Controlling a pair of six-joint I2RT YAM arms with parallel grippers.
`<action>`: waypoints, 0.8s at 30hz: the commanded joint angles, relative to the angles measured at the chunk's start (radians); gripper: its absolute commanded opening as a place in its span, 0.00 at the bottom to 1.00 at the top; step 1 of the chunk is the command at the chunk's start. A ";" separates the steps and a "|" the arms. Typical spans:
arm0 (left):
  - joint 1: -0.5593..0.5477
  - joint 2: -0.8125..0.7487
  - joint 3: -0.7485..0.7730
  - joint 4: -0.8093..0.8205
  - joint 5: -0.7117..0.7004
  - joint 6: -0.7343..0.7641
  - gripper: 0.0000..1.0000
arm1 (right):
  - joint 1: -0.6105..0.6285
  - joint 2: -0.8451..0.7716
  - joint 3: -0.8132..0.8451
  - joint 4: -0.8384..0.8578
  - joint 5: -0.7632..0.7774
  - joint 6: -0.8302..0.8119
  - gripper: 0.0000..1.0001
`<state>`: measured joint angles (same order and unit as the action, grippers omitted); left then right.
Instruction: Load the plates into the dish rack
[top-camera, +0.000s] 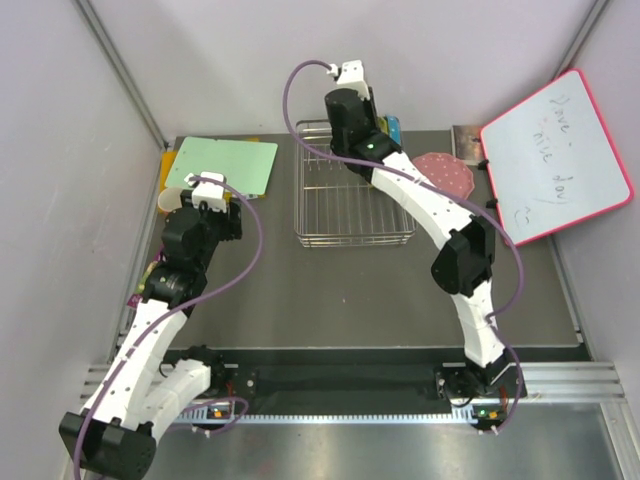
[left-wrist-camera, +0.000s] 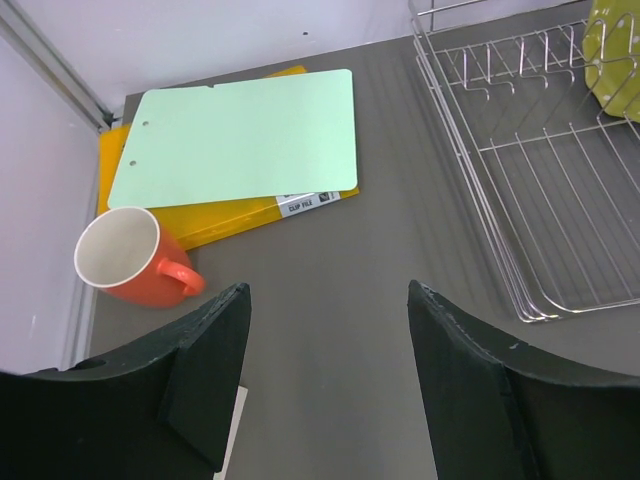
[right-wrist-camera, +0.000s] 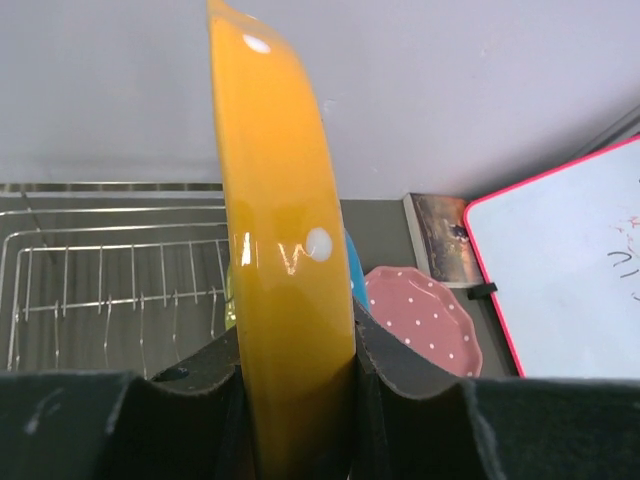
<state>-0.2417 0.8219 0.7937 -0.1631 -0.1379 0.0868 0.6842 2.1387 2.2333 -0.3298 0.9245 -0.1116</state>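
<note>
Right pincer clamps orange plate upright by the rack, one-o'clock corner; next, ease it between dividers. Left pincer gapes.

Glossy orange plate; shiny metal-wire dish rack; matt table.

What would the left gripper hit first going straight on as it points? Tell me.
Probably the back wall: the left gripper, open, aims nearly level, high over the green board. Depth is unclear.
</note>
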 joint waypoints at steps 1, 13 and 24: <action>0.007 -0.010 0.001 0.017 0.040 -0.024 0.69 | -0.012 -0.026 0.083 0.146 0.074 0.032 0.00; 0.008 0.011 -0.010 0.033 0.072 -0.053 0.69 | -0.060 0.021 0.051 -0.045 -0.105 0.201 0.00; 0.018 0.029 0.013 0.030 0.095 -0.061 0.69 | -0.077 0.087 0.071 -0.068 -0.133 0.216 0.00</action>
<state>-0.2329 0.8486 0.7849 -0.1669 -0.0605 0.0425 0.6186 2.2372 2.2333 -0.5121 0.7666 0.0837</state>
